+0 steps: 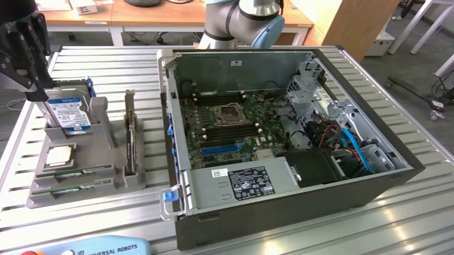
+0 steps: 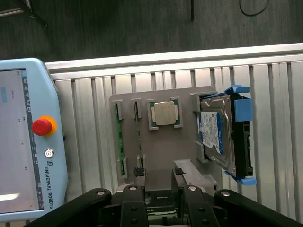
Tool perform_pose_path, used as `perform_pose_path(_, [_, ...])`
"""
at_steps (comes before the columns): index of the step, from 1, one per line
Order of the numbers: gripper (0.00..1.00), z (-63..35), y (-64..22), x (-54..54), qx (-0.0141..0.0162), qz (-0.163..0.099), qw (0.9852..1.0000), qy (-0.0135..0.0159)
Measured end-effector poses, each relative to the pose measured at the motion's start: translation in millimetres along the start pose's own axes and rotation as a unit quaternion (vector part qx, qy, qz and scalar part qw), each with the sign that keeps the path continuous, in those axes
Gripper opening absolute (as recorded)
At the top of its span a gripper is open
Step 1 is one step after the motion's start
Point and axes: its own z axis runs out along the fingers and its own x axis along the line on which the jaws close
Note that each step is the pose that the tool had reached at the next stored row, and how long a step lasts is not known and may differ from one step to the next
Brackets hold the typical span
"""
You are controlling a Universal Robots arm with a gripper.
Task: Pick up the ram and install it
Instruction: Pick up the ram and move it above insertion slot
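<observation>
gripper (image 1: 37,90) (image 2: 159,189): hanging over the far end of the grey tray (image 1: 85,199), right above the hard drive (image 1: 69,112) — fingers are standing part open, gripping nothing

ram (image 1: 76,172) (image 2: 117,137): two green sticks sitting in their slots at the tray's near end, well apart from the fingers, not yet picked up

exterior view is giving: the open PC case (image 1: 284,133) sitting on the slatted bench (image 1: 106,58) to the exterior view's right of the tray, motherboard (image 1: 227,122) lying exposed inside, and a dark expansion card (image 1: 129,138) standing upright in the tray's case-side slot

wrist view is giving: a straight-down look at the tray (image 2: 189,163) — the square silver processor (image 2: 164,113) sitting between the ram and the blue-framed hard drive (image 2: 218,132), and the teach pendant (image 2: 28,137) with its red button lying just beside the tray
</observation>
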Motion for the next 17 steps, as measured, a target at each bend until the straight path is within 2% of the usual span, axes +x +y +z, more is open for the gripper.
perform_pose_path(8, [0.36,2.1,0.0,0.1,0.0001,0.000,1.0000,-0.0001])
perform_pose_path(17, [0.36,18.2,-0.7,0.3,0.0000,-0.001,1.0000,0.0000])
